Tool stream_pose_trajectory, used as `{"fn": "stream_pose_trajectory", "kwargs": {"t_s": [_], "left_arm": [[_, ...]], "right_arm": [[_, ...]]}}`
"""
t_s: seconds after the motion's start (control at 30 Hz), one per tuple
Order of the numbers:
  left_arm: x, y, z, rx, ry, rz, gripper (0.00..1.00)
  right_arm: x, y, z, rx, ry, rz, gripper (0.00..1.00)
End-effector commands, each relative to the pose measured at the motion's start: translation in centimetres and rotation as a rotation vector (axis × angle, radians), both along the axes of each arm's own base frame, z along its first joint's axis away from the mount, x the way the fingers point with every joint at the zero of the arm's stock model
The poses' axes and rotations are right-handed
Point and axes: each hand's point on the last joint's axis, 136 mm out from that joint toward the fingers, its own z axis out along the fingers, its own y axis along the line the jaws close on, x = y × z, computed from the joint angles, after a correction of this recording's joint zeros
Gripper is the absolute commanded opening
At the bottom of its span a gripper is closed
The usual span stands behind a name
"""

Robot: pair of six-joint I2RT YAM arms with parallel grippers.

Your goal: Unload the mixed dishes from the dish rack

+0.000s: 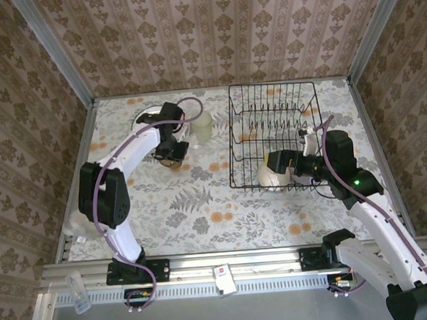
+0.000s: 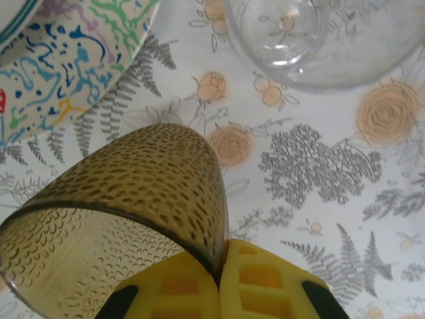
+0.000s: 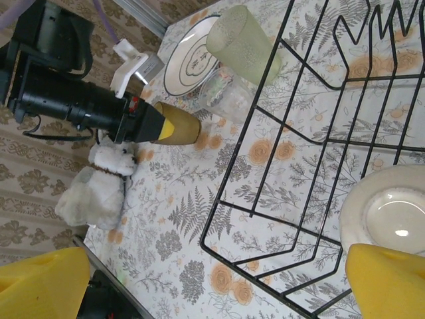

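At the rack's point(image 1: 272, 101) near-left corner, the right gripper point(image 1: 274, 163) hangs wide open just over the cream bowl point(image 1: 270, 179), while the left gripper point(image 2: 219, 279) is busy clamping the brown cup point(image 2: 133, 199).

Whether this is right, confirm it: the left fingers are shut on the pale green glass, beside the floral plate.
Wrong. The left fingers are shut on the brown cup, beside the floral plate; the left wrist view shows it. The pale green glass stands free.
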Motion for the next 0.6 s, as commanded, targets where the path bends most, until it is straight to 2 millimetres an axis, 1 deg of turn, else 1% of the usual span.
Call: {"fn": "stream_pose_trajectory", "kwargs": {"t_s": [0.0,0.03,0.07,0.17,0.37,0.57], "left_arm": [[1.2,0.4,0.2,0.045,-0.020,0.016,0.00],[0.9,-0.6,0.1,0.047,-0.020,-0.012,0.00],[1.1,-0.7,-0.1,0.054,-0.019,-0.014,0.00],[1.4,-0.8,-0.7,0.076,-0.008,-0.016,0.00],[2.0,-1.0,-1.0,0.102,-0.011,-0.021,0.00],[2.2,-1.2,-1.3,0.118,-0.006,-0.027,0.00]], "right_arm": [[-0.4,-0.2,-0.5,-0.027,0.000,0.001,1.00],[-0.5,-0.2,-0.6,-0.028,0.000,0.002,1.00],[-0.5,-0.2,-0.6,-0.030,0.002,0.003,1.00],[-0.6,-0.2,-0.6,-0.033,0.001,0.005,1.00],[-0.6,-0.3,-0.8,-0.038,0.002,0.003,1.00],[-0.5,-0.3,-0.9,-0.037,0.004,0.002,1.00]]}}
